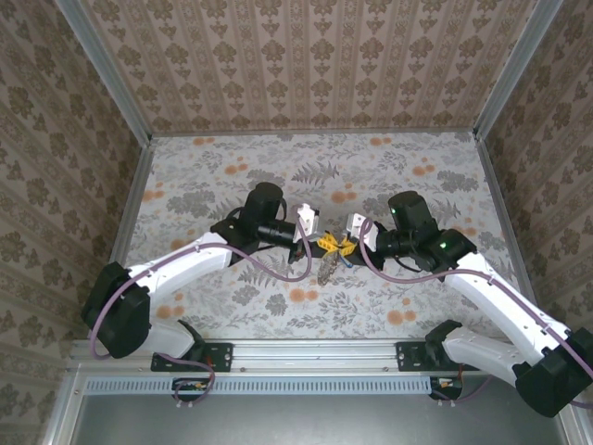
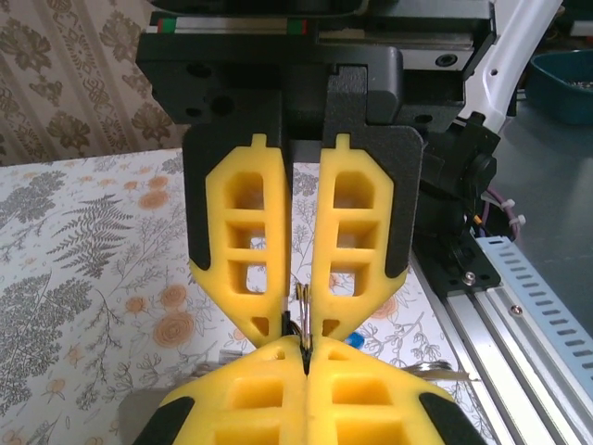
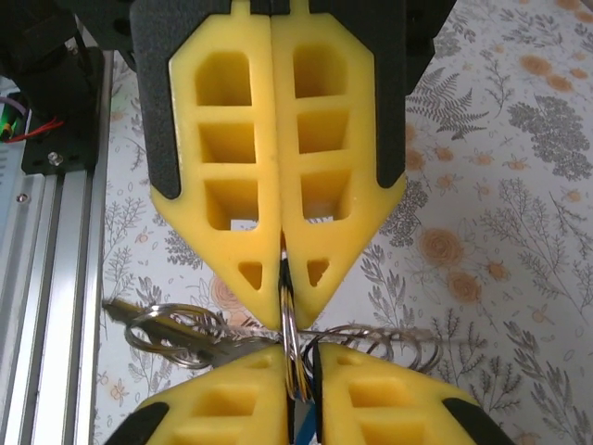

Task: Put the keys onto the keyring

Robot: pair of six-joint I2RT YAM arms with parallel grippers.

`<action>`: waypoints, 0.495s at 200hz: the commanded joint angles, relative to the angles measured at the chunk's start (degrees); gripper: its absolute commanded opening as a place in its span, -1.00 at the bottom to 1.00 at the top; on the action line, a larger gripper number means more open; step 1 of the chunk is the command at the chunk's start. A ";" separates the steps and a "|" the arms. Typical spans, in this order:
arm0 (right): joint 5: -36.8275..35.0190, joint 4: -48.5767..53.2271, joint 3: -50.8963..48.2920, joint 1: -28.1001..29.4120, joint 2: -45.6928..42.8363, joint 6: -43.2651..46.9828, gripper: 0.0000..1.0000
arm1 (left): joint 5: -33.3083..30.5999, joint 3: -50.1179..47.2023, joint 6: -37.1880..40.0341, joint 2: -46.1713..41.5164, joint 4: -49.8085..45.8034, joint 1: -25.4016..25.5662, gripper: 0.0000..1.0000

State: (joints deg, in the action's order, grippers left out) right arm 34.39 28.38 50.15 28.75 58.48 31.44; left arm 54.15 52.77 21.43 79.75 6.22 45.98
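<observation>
Flowered counter [image 1: 232, 176], centre: left arm [image 1: 185, 260] and right arm [image 1: 500, 287] meet tip to tip. The left jaws clamp the keyring [image 3: 289, 338] edge-on; right jaws, narrow, are closing around the same ring, the blue-tagged key [image 3: 304, 428] between them.

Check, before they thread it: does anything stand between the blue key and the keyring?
Nothing visible does. The left gripper has its jaws shut on the keyring, edge-on, the right gripper's are closing around it, and the blue key sits right beside it.

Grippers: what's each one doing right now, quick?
Left gripper: closed, pinching the keyring edge-on.
Right gripper: closing on the same keyring.
</observation>
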 commanded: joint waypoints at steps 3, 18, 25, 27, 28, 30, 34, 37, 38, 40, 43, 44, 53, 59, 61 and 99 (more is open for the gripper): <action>3.26 -4.52 -0.76 0.16 1.18 -1.65 -0.76 | 3.78 -0.90 -2.69 -2.36 7.83 0.70 -1.00; 3.23 -4.69 -0.86 0.16 1.55 -1.38 -0.81 | 3.42 -1.57 -3.49 -2.59 9.42 0.87 -1.00; 3.04 -4.62 -0.84 0.16 1.55 -1.11 -0.87 | 3.21 -1.85 -3.74 -2.75 9.60 0.95 -1.00; 2.94 -4.60 -0.80 0.12 1.55 -1.07 -0.89 | 3.04 -1.88 -3.82 -2.80 9.54 0.93 -1.00; 2.86 -4.58 -0.82 0.10 1.51 -0.96 -0.90 | 2.96 -1.92 -3.84 -2.82 9.39 0.90 -1.00; 2.76 -4.52 -0.77 0.10 1.47 -0.88 -0.92 | 2.91 -1.89 -3.78 -2.84 9.20 0.94 -1.00; 2.52 -4.34 -0.75 0.16 1.42 -0.65 -0.97 | 2.54 -1.90 -3.65 -2.98 8.57 0.87 -1.00; 2.33 -4.20 -0.69 0.16 1.31 -0.47 -1.00 | 2.28 -1.93 -3.41 -3.08 8.11 0.84 -1.00; 2.25 -4.12 -0.68 0.12 1.30 -0.44 -1.00 | 2.19 -1.91 -3.28 -3.13 7.85 0.85 -1.00; 2.15 -3.97 -0.61 0.09 1.22 -0.29 -1.00 | 2.01 -1.89 -3.03 -3.18 7.34 0.80 -1.00; 2.07 -3.77 -0.58 0.08 1.16 -0.11 -1.00 | 1.71 -1.89 -2.65 -3.33 6.48 0.74 -1.00; 1.99 -3.69 -0.54 0.12 1.14 -0.05 -1.00 | 1.60 -1.93 -2.50 -3.39 6.11 0.72 -1.00; 1.57 -2.50 -0.13 0.15 1.12 0.81 -1.00 | 0.01 -1.85 -1.04 -3.82 3.23 0.65 -0.89; 1.34 -1.63 0.32 0.17 1.11 1.27 -1.00 | -1.01 -1.63 0.08 -4.12 1.04 0.59 -0.81; 1.26 -1.35 0.46 0.16 1.11 1.43 -1.00 | -1.36 -1.56 0.36 -4.19 0.61 0.56 -0.78; -0.32 3.47 2.44 0.93 1.48 3.84 -1.00 | -3.71 1.62 5.79 -4.03 -10.23 0.75 -0.37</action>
State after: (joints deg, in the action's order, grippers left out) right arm 34.74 28.91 50.02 29.10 59.61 33.08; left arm 50.96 50.96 22.59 76.49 3.64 46.17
